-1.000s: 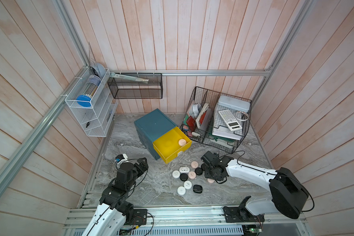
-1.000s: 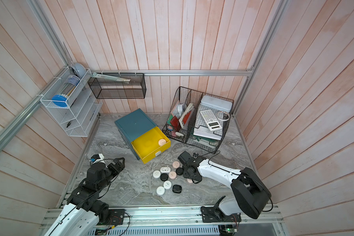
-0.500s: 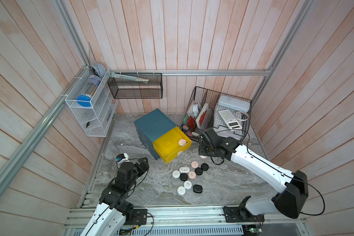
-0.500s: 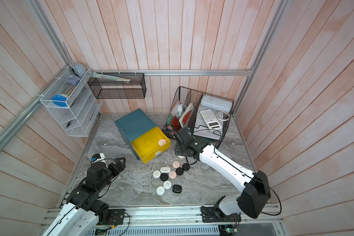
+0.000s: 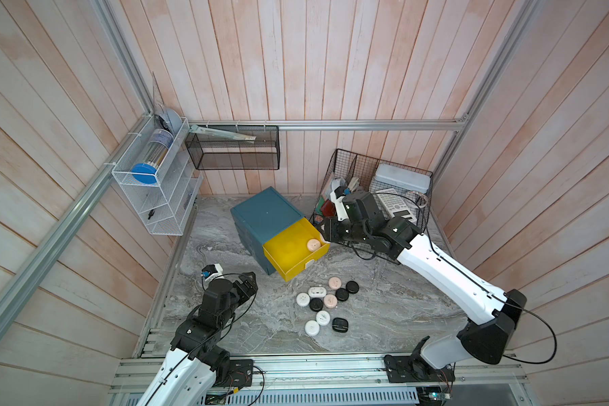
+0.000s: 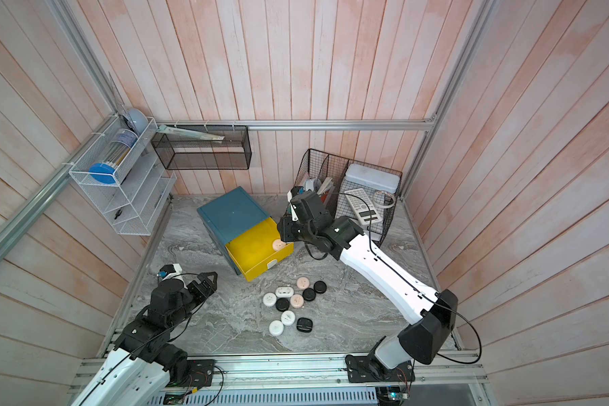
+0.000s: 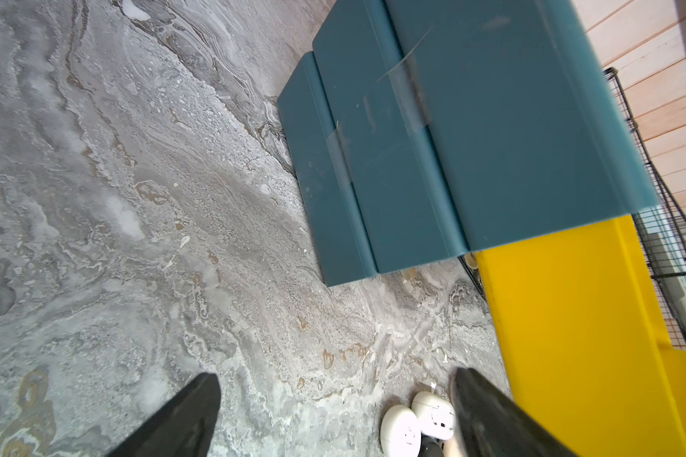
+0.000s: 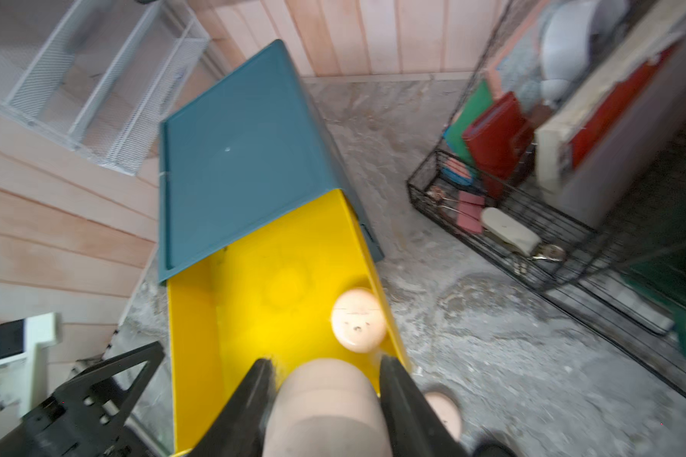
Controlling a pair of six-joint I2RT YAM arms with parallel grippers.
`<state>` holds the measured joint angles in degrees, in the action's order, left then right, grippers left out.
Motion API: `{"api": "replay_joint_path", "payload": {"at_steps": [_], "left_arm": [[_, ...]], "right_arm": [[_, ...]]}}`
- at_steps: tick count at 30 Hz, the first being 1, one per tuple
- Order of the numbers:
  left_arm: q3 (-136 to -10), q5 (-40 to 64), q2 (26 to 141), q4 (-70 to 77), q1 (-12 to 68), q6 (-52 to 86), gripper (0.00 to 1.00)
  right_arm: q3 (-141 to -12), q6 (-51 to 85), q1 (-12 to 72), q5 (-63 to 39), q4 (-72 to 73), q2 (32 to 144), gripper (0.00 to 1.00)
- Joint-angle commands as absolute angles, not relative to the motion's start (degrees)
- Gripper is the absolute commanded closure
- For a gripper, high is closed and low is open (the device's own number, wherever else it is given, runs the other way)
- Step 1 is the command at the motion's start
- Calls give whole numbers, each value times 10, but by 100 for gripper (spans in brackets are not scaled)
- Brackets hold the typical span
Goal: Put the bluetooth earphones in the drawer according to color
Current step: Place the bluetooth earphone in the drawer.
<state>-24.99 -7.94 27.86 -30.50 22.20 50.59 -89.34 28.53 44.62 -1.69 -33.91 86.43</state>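
1. Pale pink earphone case (image 8: 325, 411) is pinched between the right gripper (image 8: 325, 362) jaws, over the front of the open yellow drawer (image 8: 246, 308). It is blurred and cut off by the frame edge, and hidden in both top views.
2. Second pink case (image 8: 358, 319) lies inside the drawer, by its side wall.
3. Ten cases (image 5: 322, 317) are clustered on the marble table (image 5: 384, 316) before the teal chest (image 5: 264, 212); its lower drawer fronts are out of sight.
4. Left gripper (image 7: 333, 376) is spread wide above the marble.

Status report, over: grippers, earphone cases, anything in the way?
Right gripper shut on pink earphone case at open yellow drawer. Left gripper open, empty. One pink case inside; ten loose cases on table. Nothing blocking.
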Motion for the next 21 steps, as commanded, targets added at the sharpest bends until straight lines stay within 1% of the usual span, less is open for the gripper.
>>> {"api": "replay_joint_path", "payload": {"at_steps": [1,6,9,10,12,13,15,18,21], "left_arm": [[-272,-92,275,-311,239,501,3],[-280,-118,269,-322,280,514,3],[-287,-140,268,-328,319,528,3],[-289,-150,267,-329,337,535,3],[-292,-169,270,-330,373,549,3],[-294,-180,273,-330,396,557,3],[-298,-203,285,-330,441,571,3],[-309,-239,321,-340,529,594,4],[-325,-293,377,-363,646,632,6]], "right_arm": [[-888,261,452,-119,-238,896,64],[-908,245,455,-170,-216,943,57],[-919,236,455,-187,-217,962,50],[-921,234,455,-194,-217,967,45],[-926,229,454,-203,-222,971,32],[-927,228,452,-205,-226,971,27],[-927,226,447,-211,-231,966,23],[-907,228,431,-232,-233,937,21],[-861,235,407,-231,-226,886,19]]}}
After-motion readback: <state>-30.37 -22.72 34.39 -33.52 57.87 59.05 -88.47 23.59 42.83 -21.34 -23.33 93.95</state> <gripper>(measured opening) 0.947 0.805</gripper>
